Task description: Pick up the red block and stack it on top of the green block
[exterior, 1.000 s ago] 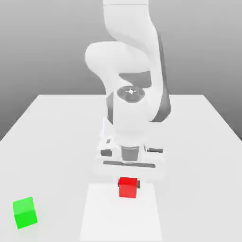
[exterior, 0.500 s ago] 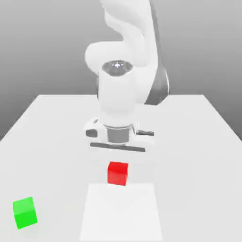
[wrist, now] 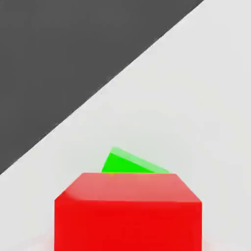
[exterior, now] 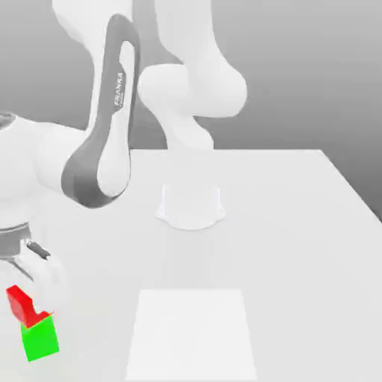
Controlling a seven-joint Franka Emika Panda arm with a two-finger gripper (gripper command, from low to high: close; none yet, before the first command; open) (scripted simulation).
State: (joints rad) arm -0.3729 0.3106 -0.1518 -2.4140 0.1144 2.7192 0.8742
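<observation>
Your white two-finger pincer (exterior: 28, 287) hangs low over the near corner of the bench at the exterior view's left, its hand partly cut off by the picture's edge. Its fingers are pressed on the cube.

Directly beneath the pincer sits the small bright red cube with plain matte faces (exterior: 22, 306), tilted, its lower edge touching the top of the small bright green matte cube (exterior: 40, 338). Seen from the exterior view, the red cube overlaps the green one's upper corner and leans off toward the exterior view's left, so the two are not squarely aligned. In the hand view the red cube (wrist: 128, 211) looms close to the lens, and a wedge of the green cube (wrist: 128, 163) peeks out past its far upper edge.

The green cube rests on the flat white bench (exterior: 298, 246), close to its near edge at the exterior view's left. A paler white rectangular patch (exterior: 192, 334) lies on the bench at the middle of the near edge, well apart from both cubes. Farther back, near the bench's middle, stands the arm's round white base (exterior: 191, 207), and the white and grey arm (exterior: 101, 160) sweeps from it toward the left corner.
</observation>
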